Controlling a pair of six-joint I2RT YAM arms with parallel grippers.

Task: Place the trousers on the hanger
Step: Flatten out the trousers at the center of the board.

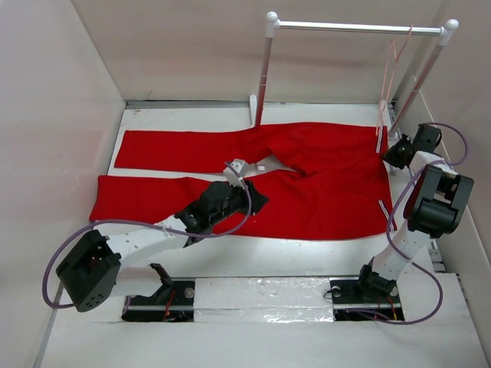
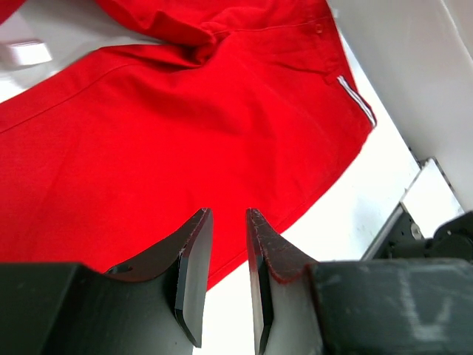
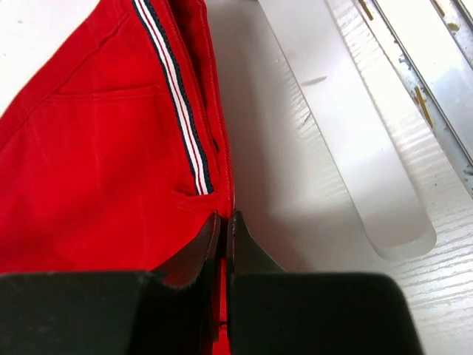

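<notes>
A white table is filling most of the frame, and its painted wood grain is showing in the right wrist view. Plain pale panels are boxing it in: a left wall is slanting down the left side, a back wall is running across the top, and a right wall is crowding the upper right corner. A rack is standing at the upper right, its silver bar resting across two white posts. A grey metal strip is lining the table's far edge. Soft, even light is falling from above, casting only faint shadows.
</notes>
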